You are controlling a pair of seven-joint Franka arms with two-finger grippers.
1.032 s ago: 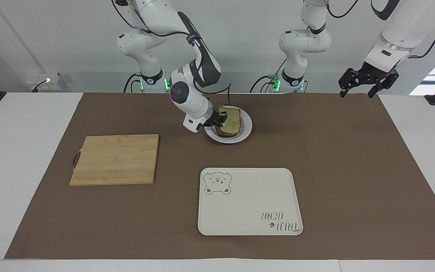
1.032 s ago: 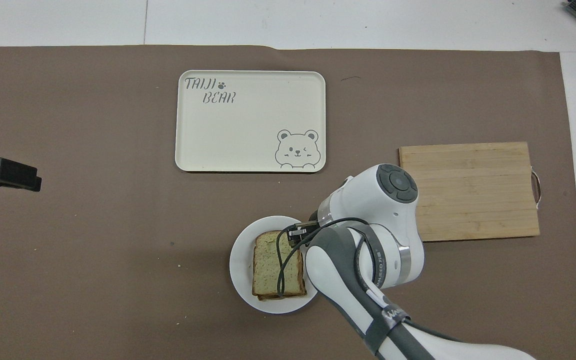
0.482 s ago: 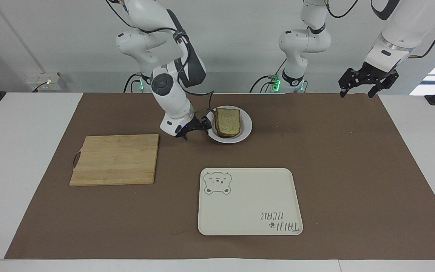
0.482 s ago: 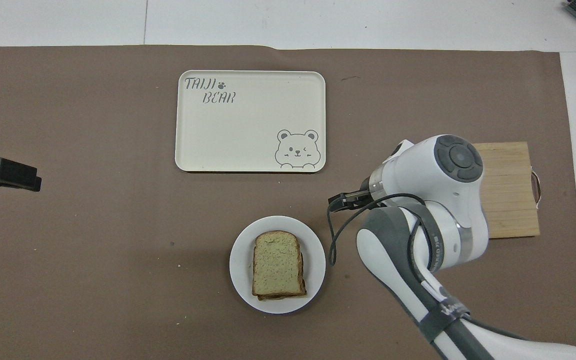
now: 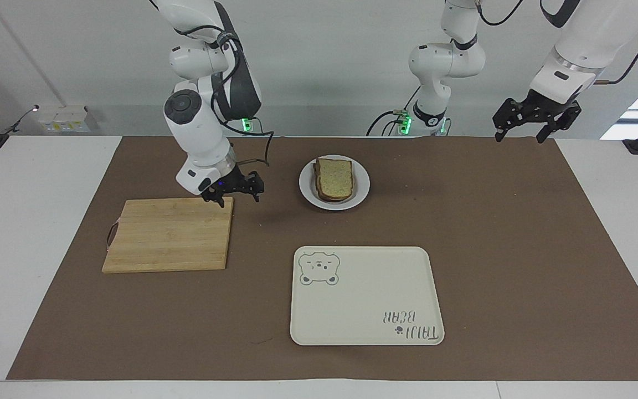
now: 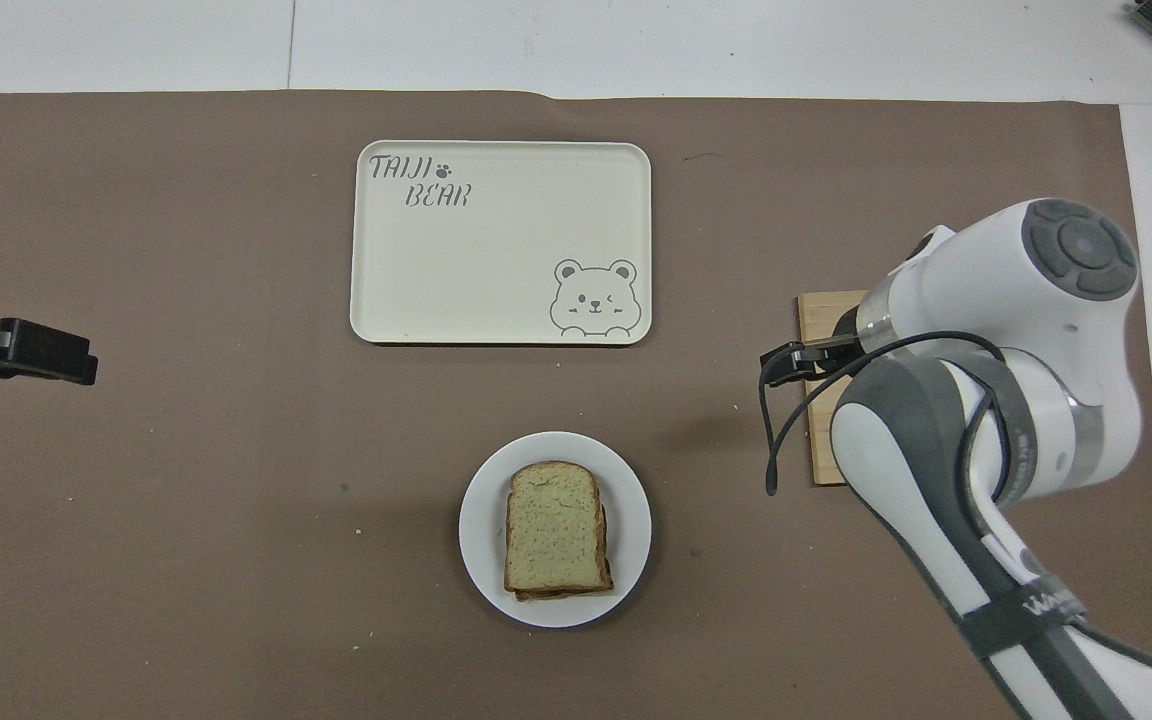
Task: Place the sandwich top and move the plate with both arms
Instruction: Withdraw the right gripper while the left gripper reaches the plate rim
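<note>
The right gripper's fingers [image 5: 256, 184] are spread and empty over the cutting board's [image 5: 169, 235] corner. At about their three o'clock in the facing view, well apart, the sandwich top [image 5: 335, 178] lies on the plate [image 5: 306, 191]. The left gripper [image 5: 523, 126] waits spread above the bench's edge.

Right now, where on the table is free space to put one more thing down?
The tray with the bear drawing is bare. The brown mat is open between the tray and the left arm's end of the table, and between the tray and the cutting board. The plate is full: the sandwich top lies there.
</note>
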